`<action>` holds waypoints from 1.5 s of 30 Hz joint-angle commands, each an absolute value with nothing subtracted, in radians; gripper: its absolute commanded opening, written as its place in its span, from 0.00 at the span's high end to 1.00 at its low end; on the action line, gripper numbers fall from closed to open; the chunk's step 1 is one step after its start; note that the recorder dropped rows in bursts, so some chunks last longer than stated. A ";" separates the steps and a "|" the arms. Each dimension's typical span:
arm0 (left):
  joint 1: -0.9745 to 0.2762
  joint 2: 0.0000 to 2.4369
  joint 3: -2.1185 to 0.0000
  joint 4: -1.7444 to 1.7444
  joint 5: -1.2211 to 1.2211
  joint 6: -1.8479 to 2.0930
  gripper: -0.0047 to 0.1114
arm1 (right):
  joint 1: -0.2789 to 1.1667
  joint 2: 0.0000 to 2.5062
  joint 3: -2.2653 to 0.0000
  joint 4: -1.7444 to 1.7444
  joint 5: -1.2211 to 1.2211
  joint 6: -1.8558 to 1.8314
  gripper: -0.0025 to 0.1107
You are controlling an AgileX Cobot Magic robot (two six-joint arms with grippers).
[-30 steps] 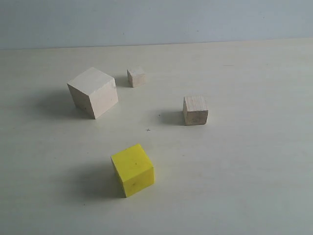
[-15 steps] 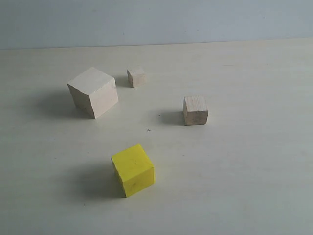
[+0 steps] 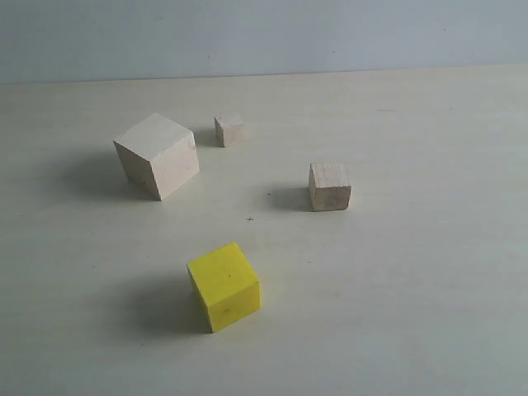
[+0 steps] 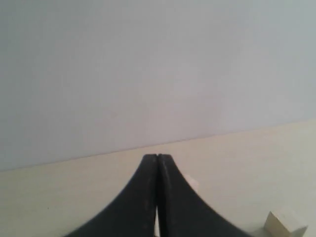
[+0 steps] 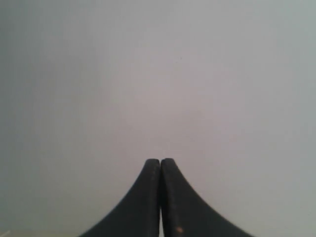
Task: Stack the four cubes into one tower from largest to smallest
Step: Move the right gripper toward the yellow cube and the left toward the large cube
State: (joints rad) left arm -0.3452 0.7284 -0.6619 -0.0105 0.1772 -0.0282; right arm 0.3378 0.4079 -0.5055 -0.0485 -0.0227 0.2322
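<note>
Left gripper (image 4: 157, 158) is clenched, its two black fingers pressed flat together with nothing between them. Right gripper (image 5: 160, 162) is clenched the same way, also holding nothing, with plain grey behind it.

All four cubes stand singly on the table (image 3: 412, 289), none stacked and none touching.

- **Big cube** (image 3: 157, 155): pale wood, at the rear left of the exterior view, turned so that one vertical edge faces the camera.
- **Tiny cube** (image 3: 230, 129): pale wood, near the big cube, behind it and to its right, with a clear gap between them.
- **Mid cube** (image 3: 329, 185): pale wood, well apart to the right, showing one face almost square to the camera.
- **Yellow cube** (image 3: 223, 286): nearest the camera, well apart from the other three, turned edge-on like the big cube.

Each cube throws a soft shadow to its left. A small dark mark (image 3: 250, 219) lies on the bare table among the big, mid and yellow cubes.

In the left wrist view a pale block (image 4: 284, 223) sits on the table past the fingers. I cannot tell which wooden cube it is.

A grey wall (image 3: 264, 37) rises behind the far edge of the cream table.
</note>
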 commanded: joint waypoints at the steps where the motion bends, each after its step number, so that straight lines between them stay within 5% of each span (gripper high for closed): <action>1: -0.401 0.873 -0.757 -0.010 0.290 0.065 0.96 | 0.406 0.592 -0.648 -0.097 0.160 0.216 0.98; 9: -0.402 1.051 -0.852 -0.010 0.432 0.075 0.96 | 0.471 0.915 -0.767 0.122 0.518 0.094 0.98; 29: -0.402 1.121 -0.852 -0.014 0.304 0.068 0.96 | 0.471 1.045 -0.767 0.268 0.286 0.097 0.98; 45: -0.395 1.551 -1.115 -0.012 0.447 0.057 0.96 | 0.471 1.148 -0.767 0.302 0.457 0.055 0.98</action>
State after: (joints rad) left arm -0.3955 1.5171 -1.0729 -0.0105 0.4179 0.0667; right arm 0.4692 1.1085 -0.7561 0.2328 0.4179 0.0958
